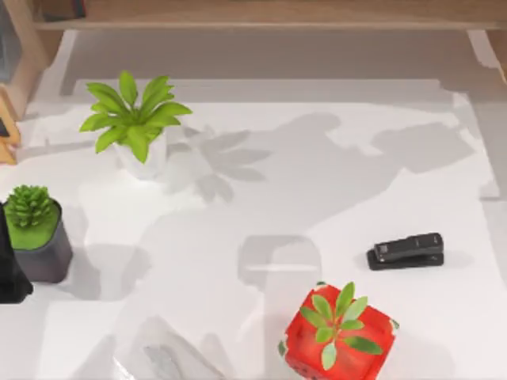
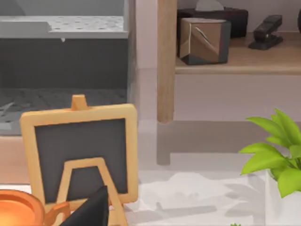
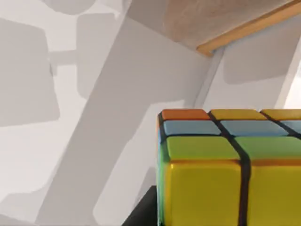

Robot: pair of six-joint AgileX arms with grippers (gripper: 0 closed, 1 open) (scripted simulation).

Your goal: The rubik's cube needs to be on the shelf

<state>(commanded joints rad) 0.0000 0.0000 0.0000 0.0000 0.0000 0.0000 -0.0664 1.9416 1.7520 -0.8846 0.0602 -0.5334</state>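
Observation:
The rubik's cube (image 3: 225,169) looms very close in the right wrist view, with yellow, green, blue and orange tiles and dark gaps between them. It hangs above the white tabletop, held in my right gripper, one dark finger (image 3: 143,212) of which shows at its lower edge. The shelf (image 1: 277,12) is a long light-brown board along the far side of the table. Its pale edge (image 3: 244,28) lies beyond the cube, some way off. A dark part of my left arm (image 1: 12,273) sits at the table's left edge, and its wrist view faces the shelf's upright (image 2: 167,61).
On the table stand a leafy plant in a white pot (image 1: 136,119), a succulent in a dark pot (image 1: 36,229), a red cube planter (image 1: 337,328) and a black stapler (image 1: 405,250). A small chalkboard easel (image 2: 80,150) stands far left. A brown box (image 2: 203,40) sits on the shelf.

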